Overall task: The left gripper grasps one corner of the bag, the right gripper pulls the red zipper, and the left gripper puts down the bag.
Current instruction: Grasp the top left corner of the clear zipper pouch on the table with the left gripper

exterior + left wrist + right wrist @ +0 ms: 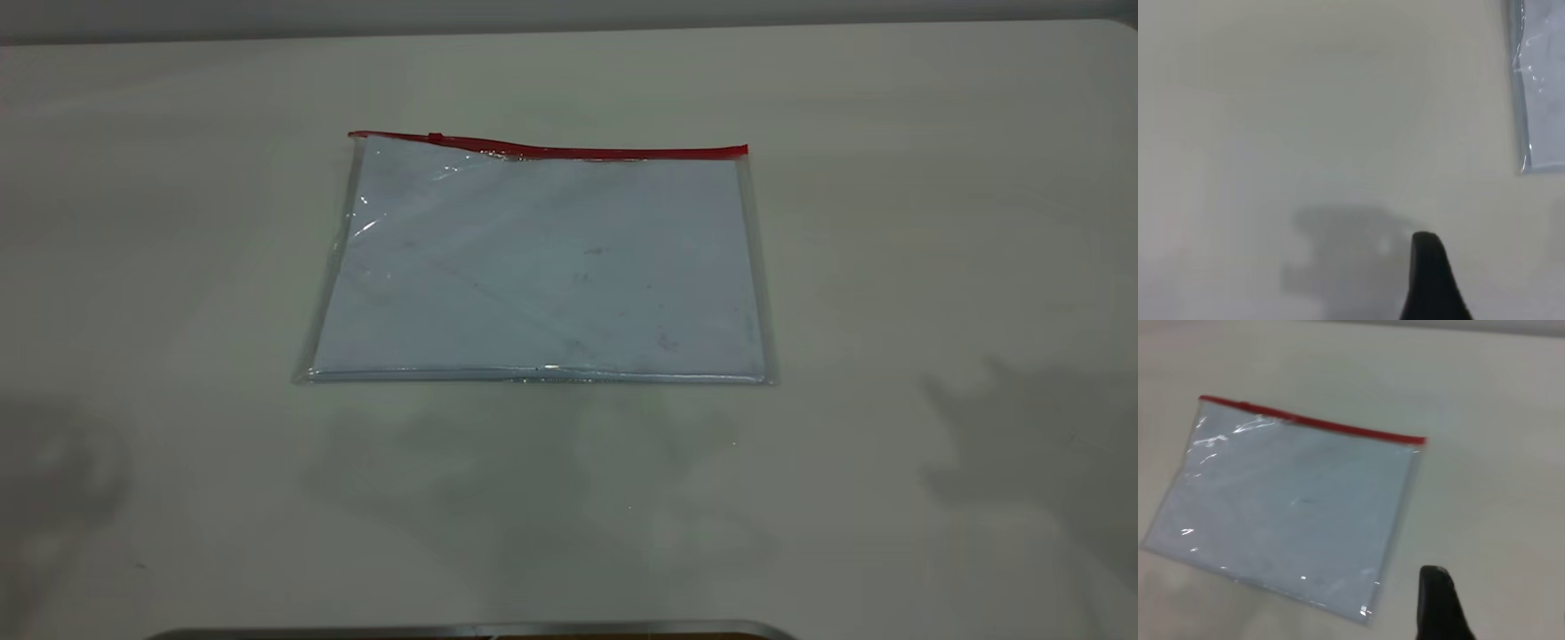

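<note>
A: What's the bag [542,267] look like?

B: Flat, rectangular, clear plastic, glossy w/ wrinkles and glints esp. toward its left end. Pale bluish-white sheet inside, a few faint smudges on the face. It lies flat on the table [933,222], centre of the exterior frame, a bit above the middle.

A: And the red zipper [569,150]?

B: Thin red strip along the far long edge, i.e. the bag's top edge in the frame. Small red slider tab [436,137] sits near the strip's left end. Strip bows up slightly at that end.

A: Counts?

B: 1 bag, 1 zip strip, 1 slider. Two grippers, but only one dark fingertip of each shows, in the wrist views only.

A: Left gripper [1430,277]?

B: One black fingertip at the bottom of its wrist view, over bare table, shadow beside it. Bag's corner is upper right of that view, well apart from it. Holds nothing visible; the jaws are open.

A: Right gripper [1439,603]?

B: Same: one black fingertip at the bottom of its view, near the bag's lower right corner there, not touching. Jaws open, how far can't tell, nothing seen in its grip.

A: Anything else around?

B: Arm shadows on the table at lower left and right of the exterior frame; a metal edge [471,629] at bottom centre. Nothing lies on the bag.
</note>
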